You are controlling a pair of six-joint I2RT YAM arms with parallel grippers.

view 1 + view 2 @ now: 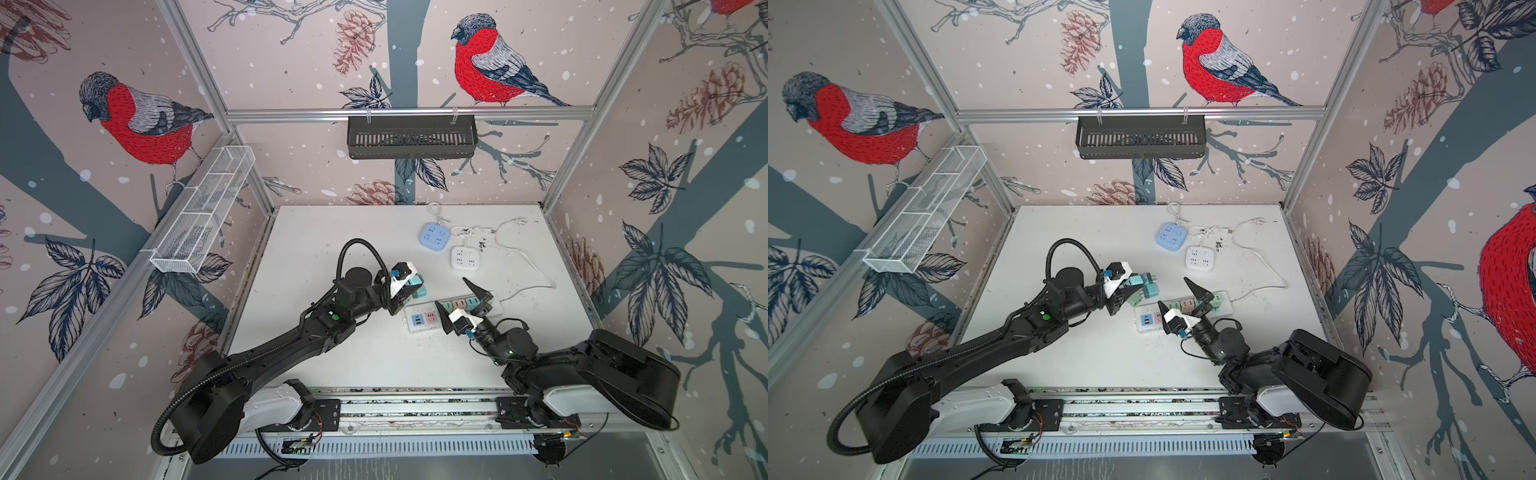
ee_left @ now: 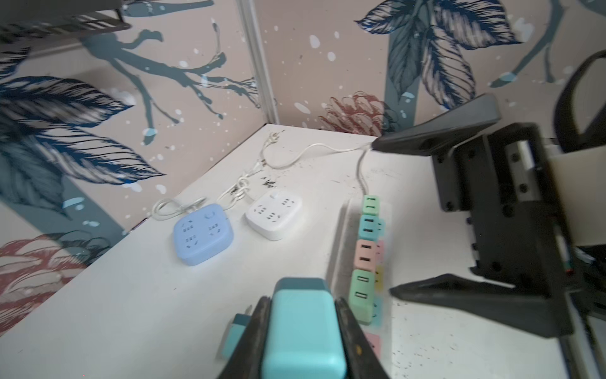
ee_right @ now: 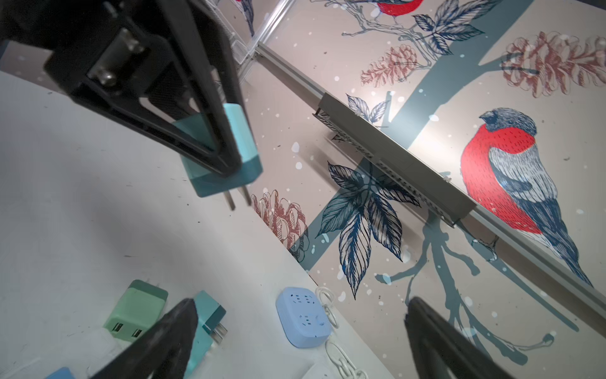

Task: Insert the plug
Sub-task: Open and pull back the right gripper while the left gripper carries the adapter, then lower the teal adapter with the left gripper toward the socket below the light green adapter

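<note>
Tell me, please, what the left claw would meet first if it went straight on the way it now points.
Probably the table between the white square socket and the power strip, the teal plug in the left claw touching first; it might clip the socket instead, as depth is unclear.

No text, label, brand or number can be read anywhere — only unlettered surfaces.

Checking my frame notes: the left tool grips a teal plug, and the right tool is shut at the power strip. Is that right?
Not quite. The right tool is open, its jaws spread wide apart at the power strip, as the left wrist view shows. The left tool does grip the teal plug.
</note>
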